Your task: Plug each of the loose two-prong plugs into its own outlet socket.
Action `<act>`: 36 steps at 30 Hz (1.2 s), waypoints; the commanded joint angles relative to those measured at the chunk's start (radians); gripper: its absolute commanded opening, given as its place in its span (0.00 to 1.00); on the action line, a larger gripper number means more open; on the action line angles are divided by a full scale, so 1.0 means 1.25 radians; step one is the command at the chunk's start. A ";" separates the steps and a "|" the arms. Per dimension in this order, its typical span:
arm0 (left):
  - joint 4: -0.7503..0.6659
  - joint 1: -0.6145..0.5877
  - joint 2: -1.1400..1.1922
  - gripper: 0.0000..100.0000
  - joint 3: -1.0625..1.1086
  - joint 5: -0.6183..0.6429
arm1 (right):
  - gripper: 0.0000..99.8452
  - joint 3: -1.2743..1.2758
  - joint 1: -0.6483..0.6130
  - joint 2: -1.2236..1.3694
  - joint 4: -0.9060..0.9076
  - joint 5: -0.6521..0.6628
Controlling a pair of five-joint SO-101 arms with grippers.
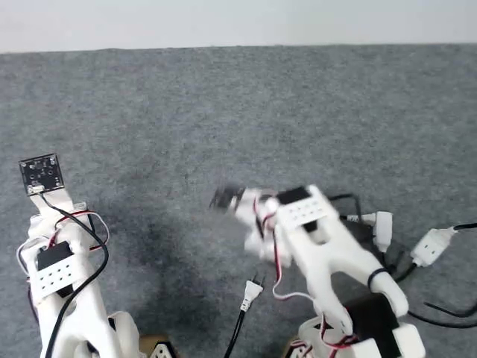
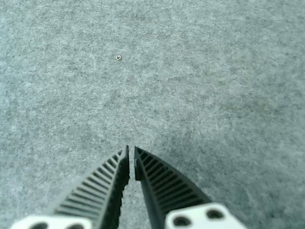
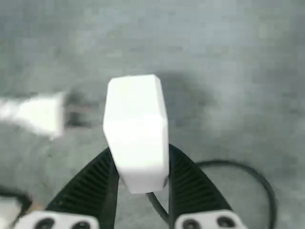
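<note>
Because the right gripper [image 3: 140, 151] grips the white block [image 3: 136, 124] only near its cable end, with most of the body standing out past the fingertips, the block could twist or slip between the ribbed fingers [image 3: 97, 183] once its far face is pushed against a mate; I judge that the main risk. A second risk is the black cable [image 3: 157, 202] leaving the block between the jaws, along with a cable loop [image 3: 238, 167] lying close by: either could snag or drag if the arm travels. Whether the block is a plug or an outlet socket cannot be told, since its mating face is turned away. The jaws stand clamped on its two sides, the block centred between them and pointing straight out along them. Just beside it on the grey carpet [image 3: 228, 57] lies a blurred white plug [image 3: 38, 114], prongs aimed toward the block but apart from it. In the high view the same loose plug [image 1: 251, 289] lies near the right arm [image 1: 328, 246], free of any gripper. The left gripper [image 2: 131, 149] hangs over bare carpet, jaws all but together on nothing.
</note>
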 commanded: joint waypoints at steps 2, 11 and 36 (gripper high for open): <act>-0.025 0.004 -0.011 0.02 -0.002 0.000 | 0.01 -0.183 0.090 -0.010 -0.021 -0.293; -0.025 0.004 -0.011 0.02 -0.002 0.000 | 0.01 -0.113 0.091 -0.002 -0.265 -0.600; -0.025 0.004 -0.011 0.02 -0.002 -0.026 | 0.23 -0.595 0.055 0.298 -0.055 -0.765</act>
